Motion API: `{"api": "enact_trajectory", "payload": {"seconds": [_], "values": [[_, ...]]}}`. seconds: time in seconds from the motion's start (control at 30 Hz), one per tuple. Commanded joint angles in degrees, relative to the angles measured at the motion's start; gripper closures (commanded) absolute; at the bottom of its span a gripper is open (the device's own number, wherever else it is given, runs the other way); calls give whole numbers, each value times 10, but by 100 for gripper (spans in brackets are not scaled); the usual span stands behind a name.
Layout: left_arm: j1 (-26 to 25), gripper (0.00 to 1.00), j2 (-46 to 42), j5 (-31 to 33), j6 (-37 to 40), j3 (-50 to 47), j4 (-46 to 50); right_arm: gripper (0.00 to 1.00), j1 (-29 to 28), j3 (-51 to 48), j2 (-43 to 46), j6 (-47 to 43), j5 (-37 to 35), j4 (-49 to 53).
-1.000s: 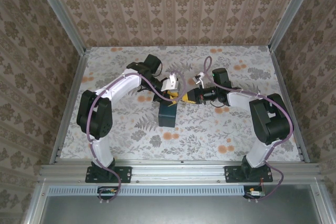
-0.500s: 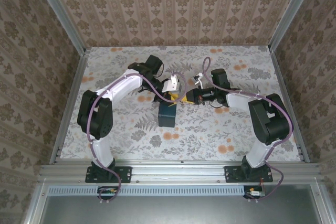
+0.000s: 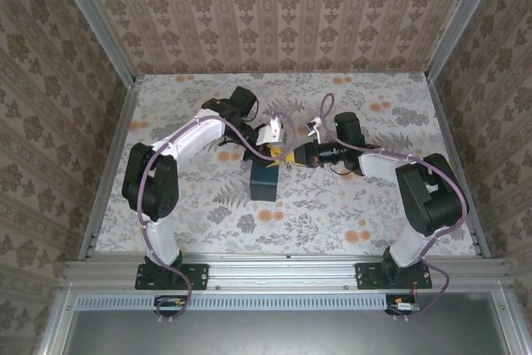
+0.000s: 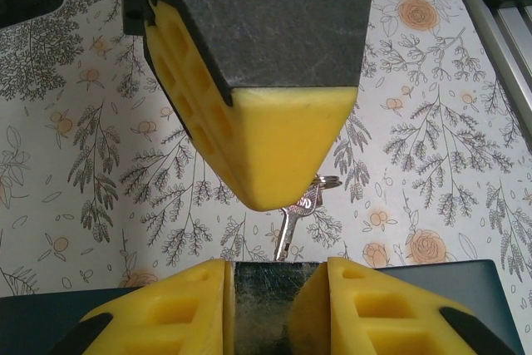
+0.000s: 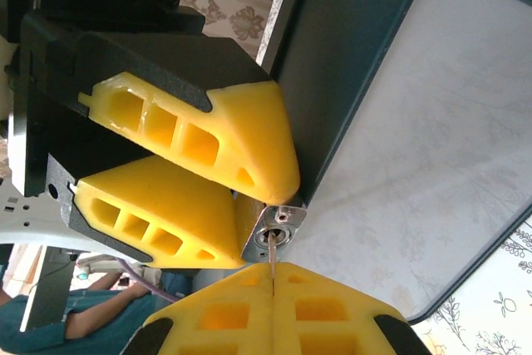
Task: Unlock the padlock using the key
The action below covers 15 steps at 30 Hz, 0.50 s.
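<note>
Yellow pads of my left hand (image 4: 276, 282) press in from both sides on the padlock (image 5: 273, 234), so that hand is clamped on the lock's metal body. Seen from my left wrist, the body sits squarely between the two pads at the bottom edge, and both touch it. My right hand (image 5: 273, 270) is fully closed, its two pads pinched flat together on the key (image 4: 284, 237). The key's thin blade runs straight from that pinch to the keyhole in the lock's bright end face and its tip meets the hole. How deep it goes I cannot tell. A small wire ring (image 4: 327, 180) hangs at the key's head, just under my right finger. The dark blue box (image 5: 416, 114) lies on the floral worktop (image 4: 432, 122) right beside the padlock, with its long side close to my left fingers (image 5: 208, 135). From above, my two hands meet tip to tip at the box's far end, near the middle of the worktop.
</note>
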<state>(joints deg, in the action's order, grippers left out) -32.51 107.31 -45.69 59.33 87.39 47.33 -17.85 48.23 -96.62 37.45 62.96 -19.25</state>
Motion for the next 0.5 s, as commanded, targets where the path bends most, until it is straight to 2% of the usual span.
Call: {"api": "enact_trajectory", "payload": {"seconds": [0.0,0.23,0.47], "values": [[1,76,10,-13,-13,-3,-9,100,-15,-6,0,-9,-12,-20],[3,76,4,-27,3,-4,2,100,-10,7,6,-3,-10,-32],[3,77,4,-27,23,1,20,100,3,33,-8,12,38,-19]]}}
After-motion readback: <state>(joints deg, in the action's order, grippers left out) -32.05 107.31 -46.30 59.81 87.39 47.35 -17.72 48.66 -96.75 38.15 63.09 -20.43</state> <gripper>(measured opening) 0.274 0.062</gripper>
